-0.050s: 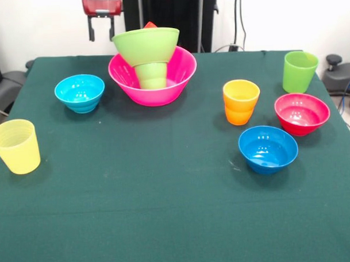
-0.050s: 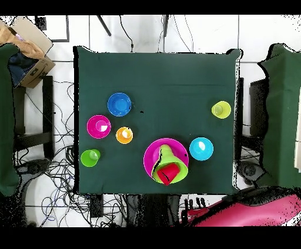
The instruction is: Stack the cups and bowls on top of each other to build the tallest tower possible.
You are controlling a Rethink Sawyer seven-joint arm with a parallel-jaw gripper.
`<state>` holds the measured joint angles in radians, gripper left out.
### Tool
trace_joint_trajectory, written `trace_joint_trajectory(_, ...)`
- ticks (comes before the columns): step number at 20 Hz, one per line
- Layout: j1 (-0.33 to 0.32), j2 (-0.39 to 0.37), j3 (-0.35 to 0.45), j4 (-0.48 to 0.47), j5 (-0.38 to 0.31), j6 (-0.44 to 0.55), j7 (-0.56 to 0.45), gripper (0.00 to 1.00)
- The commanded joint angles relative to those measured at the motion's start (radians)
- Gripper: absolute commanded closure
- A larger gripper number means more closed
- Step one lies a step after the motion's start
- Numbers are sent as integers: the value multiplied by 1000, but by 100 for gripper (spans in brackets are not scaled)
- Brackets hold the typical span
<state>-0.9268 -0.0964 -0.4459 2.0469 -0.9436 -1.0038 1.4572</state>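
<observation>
Red-bodied gripper (image 1: 102, 30) hangs raised, black fingers apart and empty, just up and left of the tower (image 1: 151, 65) in the front view. Tower: smooth pink bowl (image 1: 127, 81), small green cup (image 1: 153, 80) upright inside, lime bowl (image 1: 146, 44) on it, red cup (image 2: 169, 172) on top, leaning off-centre overhead. Judged: between placements; next needs a loose piece fetched and set gently on that tilted top. Nearest loose: light blue bowl (image 1: 80, 92). Farther: yellow cup (image 1: 15, 146), orange cup (image 1: 241, 101), magenta bowl (image 1: 301, 113), blue bowl (image 1: 268, 148), lime cup (image 1: 300, 71). All glossy plastic, round, tapered; green cloth table (image 1: 166, 212).
</observation>
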Motion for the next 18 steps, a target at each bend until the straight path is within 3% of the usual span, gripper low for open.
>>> trace_joint_trajectory(1,-12,145,184,-53,-156,-32,142,0)
trace_joint_trajectory(7,-79,183,225,-100,-318,-156,236,0)
trace_joint_trajectory(11,-73,181,243,-123,-421,-194,349,0)
trace_joint_trajectory(14,-43,188,240,-133,-438,-193,411,0)
trace_joint_trajectory(18,-73,206,264,-131,-439,-303,415,0)
